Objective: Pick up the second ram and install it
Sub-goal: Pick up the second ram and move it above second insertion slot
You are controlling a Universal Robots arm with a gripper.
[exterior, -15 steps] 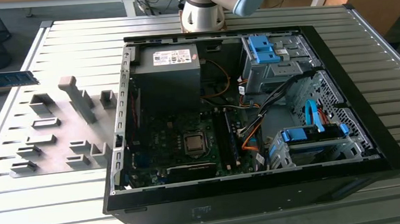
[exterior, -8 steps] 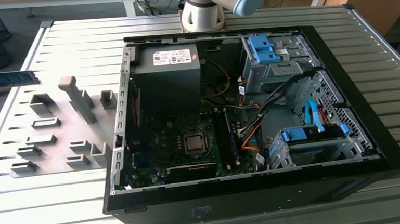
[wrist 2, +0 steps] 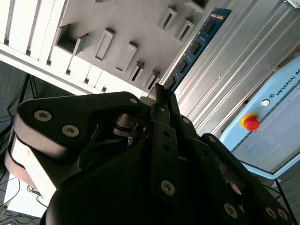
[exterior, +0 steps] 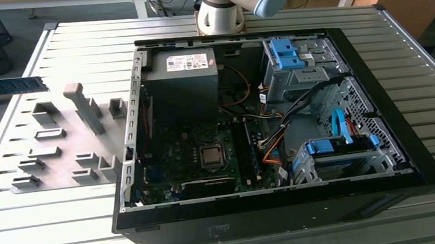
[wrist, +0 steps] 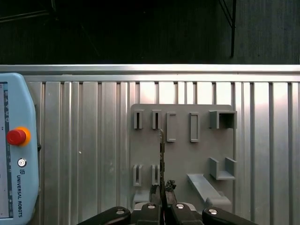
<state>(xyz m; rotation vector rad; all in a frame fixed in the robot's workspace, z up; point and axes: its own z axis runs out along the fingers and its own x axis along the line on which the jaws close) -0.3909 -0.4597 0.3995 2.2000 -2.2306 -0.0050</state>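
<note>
The second ram [wrist 2: 196, 43], a long blue-teal stick with dark chips, juts out from between my gripper's fingers [wrist 2: 158, 93], which are shut on its near end. In the first wrist view the ram shows edge-on as a thin dark line [wrist: 162, 154] rising from the gripper [wrist: 162, 191], hanging over the gray holder plate [wrist: 183, 154]. In the exterior view the ram [exterior: 20, 84] reaches in from the exterior view's left edge, above the table and left of the holder plate [exterior: 60, 143]. The open computer case [exterior: 271, 124] lies well to the exterior view's right, with its motherboard [exterior: 204, 157] exposed.
Gray holder blocks [exterior: 84, 107] stand up from the plate. A teach pendant with a red stop button [wrist: 16, 136] lies on the ribbed metal table [exterior: 69, 46] beside the plate. Inside the case sit a power supply [exterior: 185, 78], blue drive cages [exterior: 340, 148] and orange cables [exterior: 272, 150].
</note>
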